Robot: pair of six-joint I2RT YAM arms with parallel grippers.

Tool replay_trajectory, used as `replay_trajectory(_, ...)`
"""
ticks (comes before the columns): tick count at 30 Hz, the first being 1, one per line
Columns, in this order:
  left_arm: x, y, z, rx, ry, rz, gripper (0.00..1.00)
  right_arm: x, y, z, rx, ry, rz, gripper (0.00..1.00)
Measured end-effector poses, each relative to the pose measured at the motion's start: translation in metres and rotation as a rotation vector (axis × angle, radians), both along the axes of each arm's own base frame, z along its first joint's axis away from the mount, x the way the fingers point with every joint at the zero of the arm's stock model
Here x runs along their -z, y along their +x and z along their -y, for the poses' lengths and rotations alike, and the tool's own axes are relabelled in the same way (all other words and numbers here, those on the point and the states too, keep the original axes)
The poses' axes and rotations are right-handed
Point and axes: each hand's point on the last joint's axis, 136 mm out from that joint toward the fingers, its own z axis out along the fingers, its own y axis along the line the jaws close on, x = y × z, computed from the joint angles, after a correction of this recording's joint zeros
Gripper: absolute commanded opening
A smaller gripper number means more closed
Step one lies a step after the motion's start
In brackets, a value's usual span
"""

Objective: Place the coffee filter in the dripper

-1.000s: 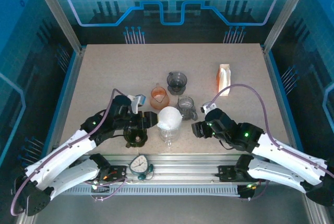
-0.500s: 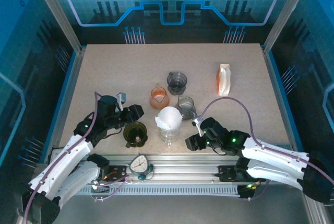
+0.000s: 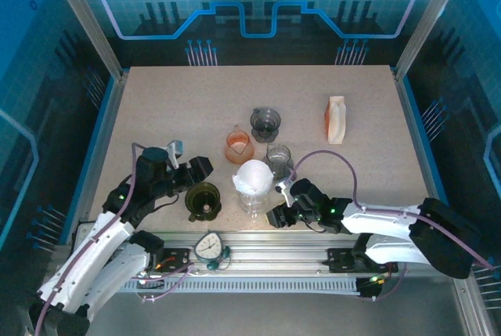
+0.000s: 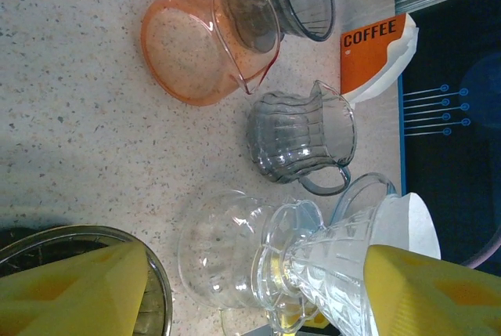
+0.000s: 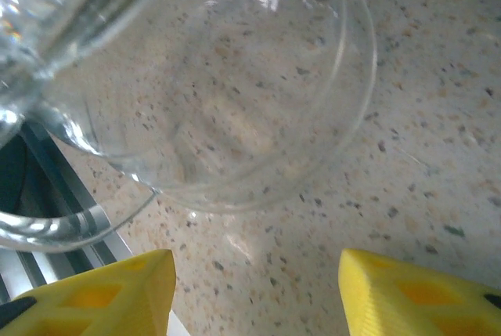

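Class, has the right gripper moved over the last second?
Yes: against the glass jug, the right gripper has slid left and lower in the top view.

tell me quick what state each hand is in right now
left hand: open, holding nothing
right hand: open, holding nothing

A speckled beige table (image 3: 172,109) carries a loose cluster of coffee ware near its middle. An orange translucent pitcher (image 3: 239,146) stands just beside a ribbed grey glass pitcher (image 3: 279,160), with a dark grey cup (image 3: 265,123) behind them. In front, a clear glass carafe (image 3: 255,203) stands on the surface, and a dark round vessel with a metal rim (image 3: 203,200) sits to its left. Well apart, toward the right edge, lies an orange-and-white pack marked COFFEE (image 3: 336,119).
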Motion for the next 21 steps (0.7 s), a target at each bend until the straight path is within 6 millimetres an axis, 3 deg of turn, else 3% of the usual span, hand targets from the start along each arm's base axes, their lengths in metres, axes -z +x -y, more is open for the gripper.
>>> replay_trajectory(12,-0.003,-0.007,-0.003,-0.001,-0.003,0.006,0.75,0.005,0.013,-0.021,0.014,0.023,0.058,0.51)
replay_trajectory(21,-0.010,-0.012,-0.006,-0.016,-0.018,0.027,0.75,-0.001,0.033,-0.041,0.049,0.042,0.093,0.50)
